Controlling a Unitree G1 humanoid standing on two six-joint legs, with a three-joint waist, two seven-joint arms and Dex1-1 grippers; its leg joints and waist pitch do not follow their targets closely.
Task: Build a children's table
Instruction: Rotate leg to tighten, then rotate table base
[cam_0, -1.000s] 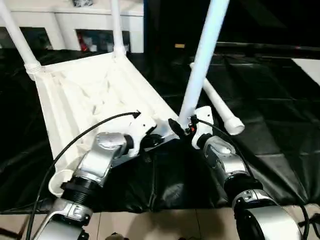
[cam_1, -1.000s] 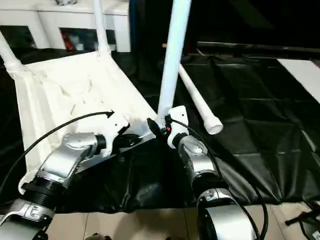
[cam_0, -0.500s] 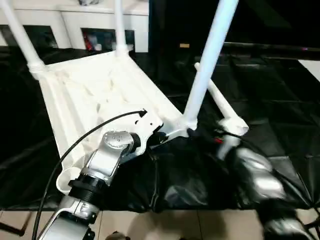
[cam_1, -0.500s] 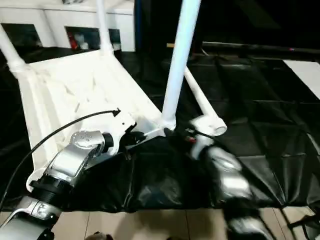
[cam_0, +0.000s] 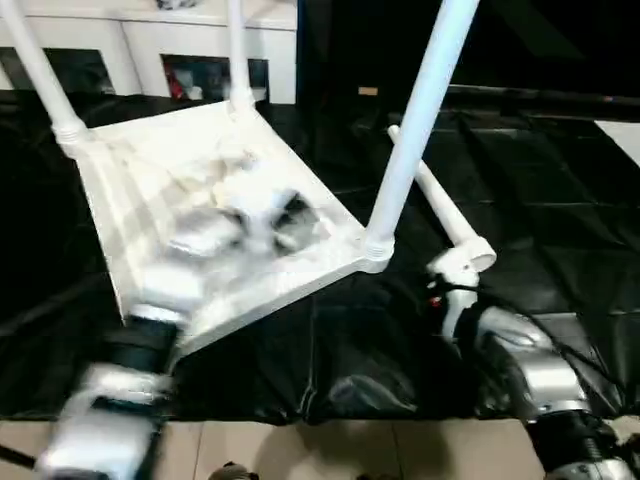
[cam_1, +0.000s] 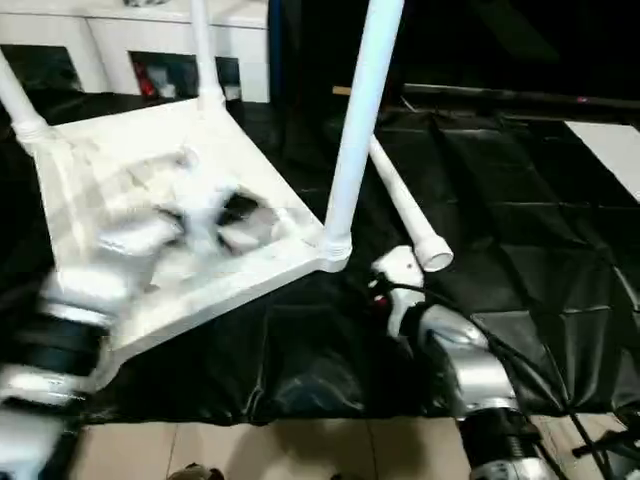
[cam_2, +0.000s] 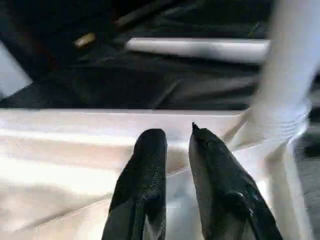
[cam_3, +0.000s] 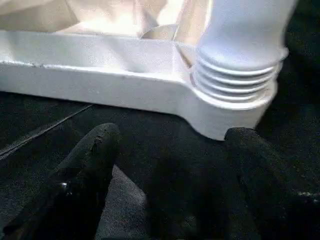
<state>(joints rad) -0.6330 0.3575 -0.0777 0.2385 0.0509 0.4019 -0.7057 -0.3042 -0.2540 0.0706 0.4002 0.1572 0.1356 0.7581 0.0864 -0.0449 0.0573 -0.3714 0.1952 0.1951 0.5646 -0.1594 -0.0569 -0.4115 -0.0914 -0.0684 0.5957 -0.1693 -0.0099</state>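
Currently: white plastic children's table (cam_0: 200, 190), upside down on black sheet (cam_0: 560, 250), three legs socketed; fourth white tube leg (cam_0: 440, 215) loose beside its right edge. Right hand (cam_3: 165, 145) spread, empty; left hand (cam_2: 177, 150) slightly parted, empty. Risk: bumped corner leg (cam_0: 415, 120) unseating.

The left arm (cam_0: 170, 290) is a smear across the lower left of the head view, its shape unreadable. Three upright legs (cam_0: 425, 110) run off the top edge, and the cabinet (cam_0: 150, 40) is cropped there too.
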